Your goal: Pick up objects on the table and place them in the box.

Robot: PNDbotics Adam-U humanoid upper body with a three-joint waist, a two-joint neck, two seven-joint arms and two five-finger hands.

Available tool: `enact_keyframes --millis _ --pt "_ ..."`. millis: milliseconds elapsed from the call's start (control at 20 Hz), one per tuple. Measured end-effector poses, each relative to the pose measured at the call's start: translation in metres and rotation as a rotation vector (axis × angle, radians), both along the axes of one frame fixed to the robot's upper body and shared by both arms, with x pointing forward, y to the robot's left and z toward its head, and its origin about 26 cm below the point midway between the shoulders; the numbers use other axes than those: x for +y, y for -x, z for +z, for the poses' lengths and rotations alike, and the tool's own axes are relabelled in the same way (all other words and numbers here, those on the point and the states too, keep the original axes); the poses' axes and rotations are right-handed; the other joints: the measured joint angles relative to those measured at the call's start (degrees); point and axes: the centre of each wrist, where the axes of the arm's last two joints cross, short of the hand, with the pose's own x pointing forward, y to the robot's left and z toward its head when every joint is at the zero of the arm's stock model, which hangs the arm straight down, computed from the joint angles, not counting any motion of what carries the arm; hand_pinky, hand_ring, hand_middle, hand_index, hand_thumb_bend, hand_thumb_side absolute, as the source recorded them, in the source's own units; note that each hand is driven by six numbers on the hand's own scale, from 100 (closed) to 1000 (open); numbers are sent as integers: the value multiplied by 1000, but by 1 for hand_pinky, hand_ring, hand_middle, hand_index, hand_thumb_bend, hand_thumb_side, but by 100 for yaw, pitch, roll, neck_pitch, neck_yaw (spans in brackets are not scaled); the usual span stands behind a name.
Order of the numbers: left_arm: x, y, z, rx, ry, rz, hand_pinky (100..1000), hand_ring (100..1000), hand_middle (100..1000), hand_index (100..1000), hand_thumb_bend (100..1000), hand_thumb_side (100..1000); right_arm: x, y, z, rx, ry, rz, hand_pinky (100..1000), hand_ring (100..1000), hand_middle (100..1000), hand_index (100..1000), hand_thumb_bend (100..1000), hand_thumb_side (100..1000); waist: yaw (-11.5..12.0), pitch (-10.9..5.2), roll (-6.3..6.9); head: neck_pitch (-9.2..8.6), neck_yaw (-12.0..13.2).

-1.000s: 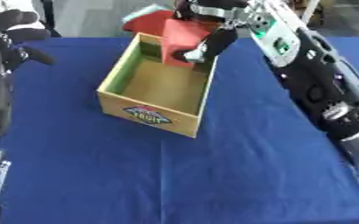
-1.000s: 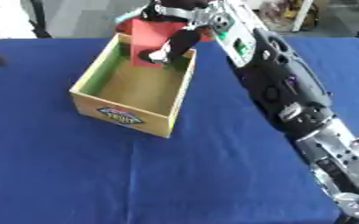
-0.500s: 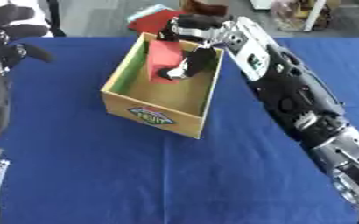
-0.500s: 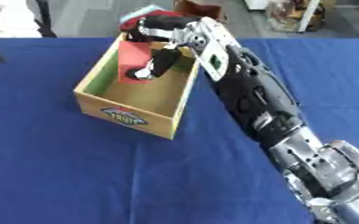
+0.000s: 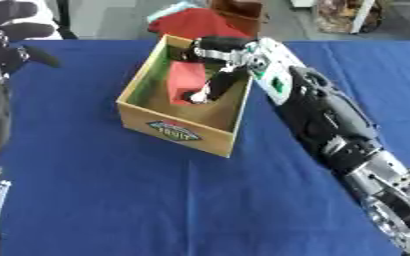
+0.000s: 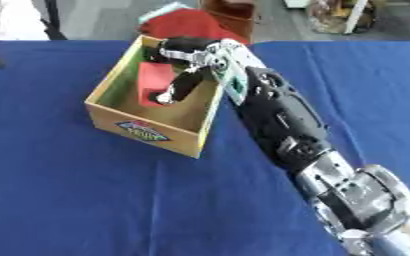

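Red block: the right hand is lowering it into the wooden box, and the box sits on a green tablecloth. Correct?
Not quite. The cloth is blue, not green, as the left eye view shows. The rest holds: the right hand has its fingers around the red block inside the wooden box.

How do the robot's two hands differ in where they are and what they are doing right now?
The right hand reaches down inside the box, while the left hand is raised at the upper left, away from the box. The right hand's fingers are curled round a red block; the left hand holds nothing, its fingers relaxed. Both are mostly black.
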Motion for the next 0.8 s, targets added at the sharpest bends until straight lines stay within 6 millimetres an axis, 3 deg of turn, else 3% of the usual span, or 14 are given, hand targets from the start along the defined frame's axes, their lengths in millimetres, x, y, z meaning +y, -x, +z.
enact_keyframes --millis 350,500,600,800 --pt "-1 0 0 2 -3 -3 571 754 769 854 100 865 3 -1 -11 -7 53 -14 821 818 761 868 299 429 0 25 2 -6 -51" --pt "-1 0 0 4 -5 -6 571 754 769 854 100 865 3 -1 -13 -15 80 -38 862 856 809 883 377 303 0 25 3 -43 -56" --pt "-2 0 0 4 -5 -7 570 754 770 854 100 866 4 -1 -13 -28 95 -54 865 857 808 882 392 100 -1 25 3 -44 -56" --pt "-2 0 0 4 -7 -9 570 755 770 854 100 867 3 -2 -12 -48 92 -79 858 850 797 874 395 100 -4 25 4 -44 -56"
